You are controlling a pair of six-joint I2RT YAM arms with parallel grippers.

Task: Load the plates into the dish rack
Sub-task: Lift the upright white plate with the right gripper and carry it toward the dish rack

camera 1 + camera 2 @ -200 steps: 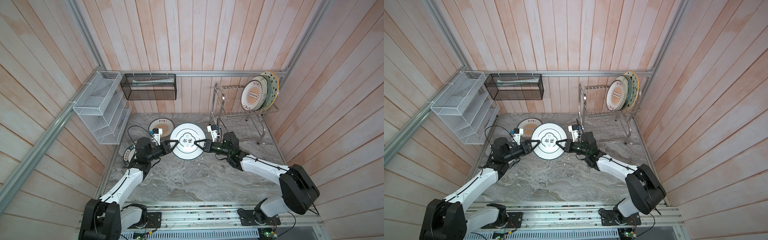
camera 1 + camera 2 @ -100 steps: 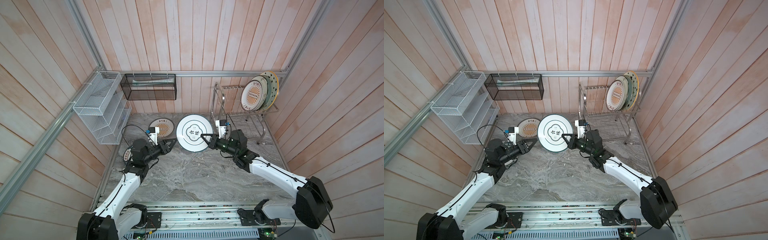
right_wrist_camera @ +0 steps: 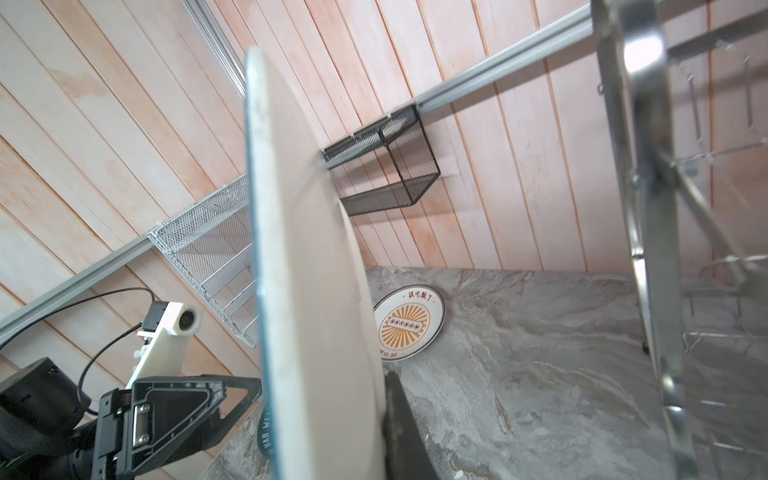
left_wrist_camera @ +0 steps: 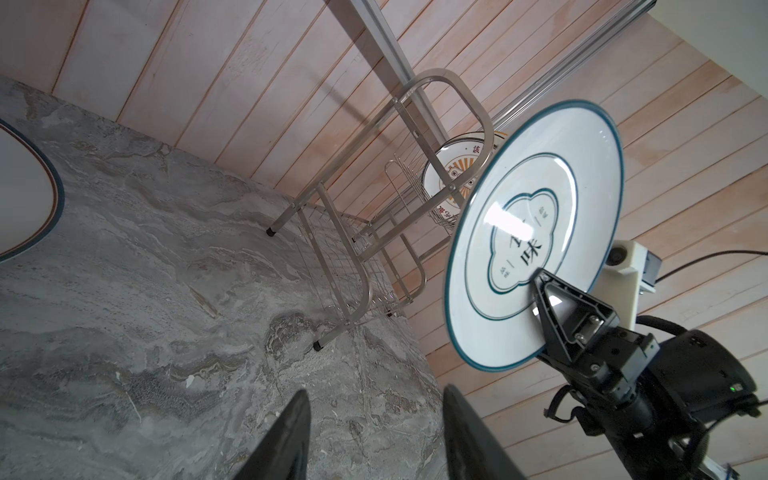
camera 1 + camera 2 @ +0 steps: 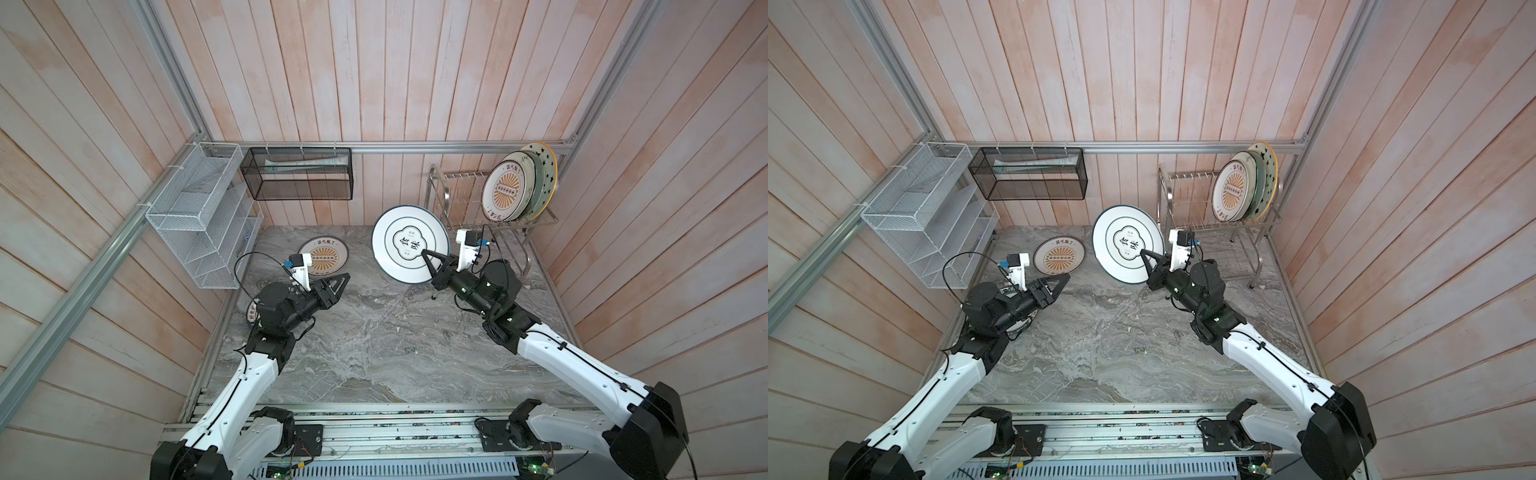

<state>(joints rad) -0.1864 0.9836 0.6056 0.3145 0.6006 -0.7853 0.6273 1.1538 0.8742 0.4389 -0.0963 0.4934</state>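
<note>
Plate (image 5: 405,232) clamped in right pincer (image 5: 428,258).

The left arm (image 5: 245,386) and right arm (image 5: 577,374) look alike: white shells on the long links, black cylindrical joint housings, and a thin black cable (image 5: 590,365) clipped along each white link. Each wrist bears a white camera bracket (image 5: 304,269) (with a blue plug at its side). The left claw (image 5: 340,279) and right claw (image 5: 425,254) have black, triangular, hollow-framed fingers (image 3: 174,399) fixed with silver screws (image 3: 143,409).
</note>
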